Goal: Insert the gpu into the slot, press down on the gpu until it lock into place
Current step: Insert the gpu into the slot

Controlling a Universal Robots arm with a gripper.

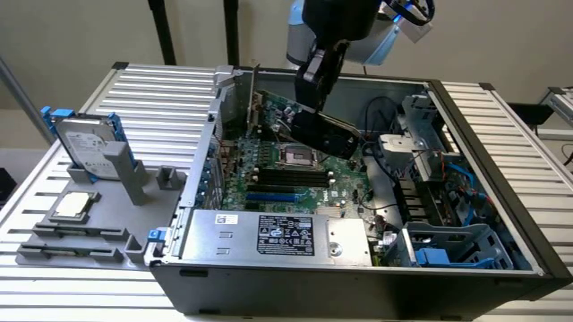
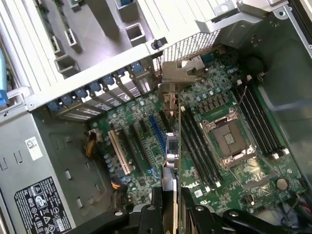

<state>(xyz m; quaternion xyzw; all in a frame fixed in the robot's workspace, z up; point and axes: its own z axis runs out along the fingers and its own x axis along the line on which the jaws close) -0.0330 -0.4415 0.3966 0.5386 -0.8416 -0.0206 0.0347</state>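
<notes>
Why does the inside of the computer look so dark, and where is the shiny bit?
Exterior view: the ribbed table glows pale, while the motherboard under the gpu, held by the gripper, sits in shade. Wrist view: a bright glint sits on the gpu's thin edge; the table's slats look washed out.

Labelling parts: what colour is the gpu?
The gpu is black, clearest in the exterior view.

light: bright, even, diffuse | glare: pale slatted table (image 1: pixel 152 94) | shadow: soft inside case (image 1: pixel 358 298)
</notes>
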